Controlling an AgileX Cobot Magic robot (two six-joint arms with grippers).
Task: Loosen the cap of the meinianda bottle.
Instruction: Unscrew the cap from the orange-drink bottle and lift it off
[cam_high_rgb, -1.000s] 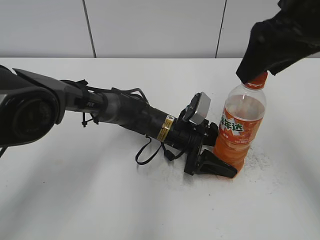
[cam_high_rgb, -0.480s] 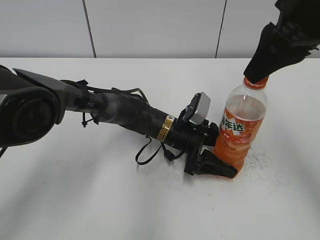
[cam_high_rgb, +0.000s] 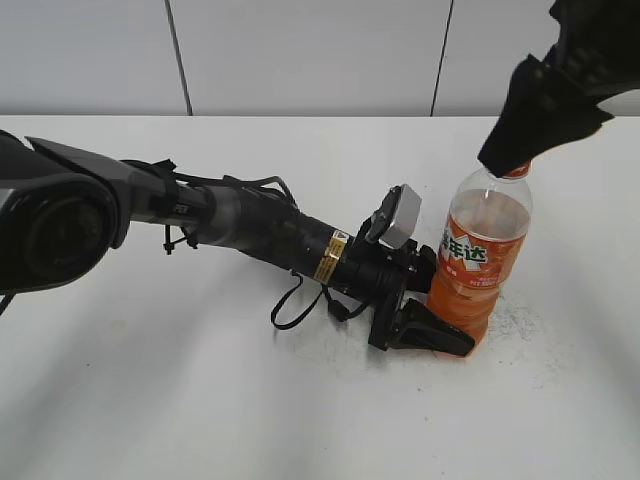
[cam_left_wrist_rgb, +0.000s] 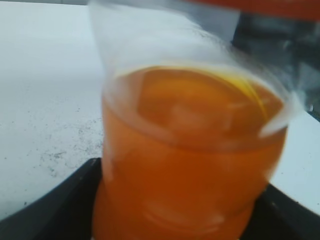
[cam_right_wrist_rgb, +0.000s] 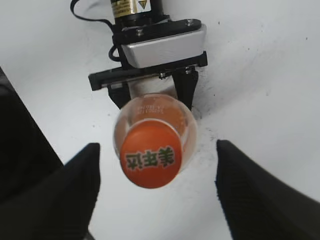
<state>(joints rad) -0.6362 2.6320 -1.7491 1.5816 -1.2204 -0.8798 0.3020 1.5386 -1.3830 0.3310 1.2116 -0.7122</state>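
The left pincer (cam_high_rgb: 432, 335) clamps the bottle (cam_high_rgb: 482, 262) low on the bench (cam_high_rgb: 200, 400). The right pincer (cam_right_wrist_rgb: 156, 170) gapes wide astride the cap (cam_right_wrist_rgb: 150, 159), not touching.

We note a white table (cam_high_rgb: 200, 400) with dark speckled residue (cam_high_rgb: 520, 320), and a grey panelled wall (cam_high_rgb: 300, 55) behind.

meinianda bottle (cam_left_wrist_rgb: 190, 165) blurred, base cropped, cap (cam_high_rgb: 517, 170) mostly hidden
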